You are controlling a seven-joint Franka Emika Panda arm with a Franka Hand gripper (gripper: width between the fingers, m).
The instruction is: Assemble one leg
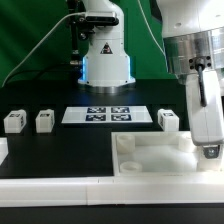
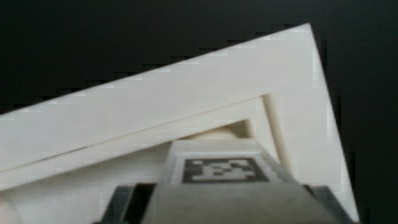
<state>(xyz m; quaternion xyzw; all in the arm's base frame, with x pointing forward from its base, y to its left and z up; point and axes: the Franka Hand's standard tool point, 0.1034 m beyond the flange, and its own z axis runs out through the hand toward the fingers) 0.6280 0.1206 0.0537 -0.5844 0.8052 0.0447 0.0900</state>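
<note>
My gripper (image 1: 208, 150) hangs over the right corner of the large white panel (image 1: 160, 156) in the exterior view. In the wrist view the gripper (image 2: 228, 200) is shut on a leg (image 2: 222, 168), a white piece with its marker tag facing the camera. A dark finger (image 2: 132, 202) shows on either side of the leg. The leg sits just over the panel's corner (image 2: 196, 95), close to a round socket (image 2: 221, 134). I cannot tell whether leg and socket touch. Three more legs stand on the table: two at the left (image 1: 12, 121) (image 1: 44, 121) and one by the panel (image 1: 168, 118).
The marker board (image 1: 108, 114) lies flat behind the panel at the middle of the table. The robot's base (image 1: 105, 55) stands at the back. A white part (image 1: 3, 150) pokes in at the exterior view's left edge. A white rail (image 1: 60, 186) runs along the front.
</note>
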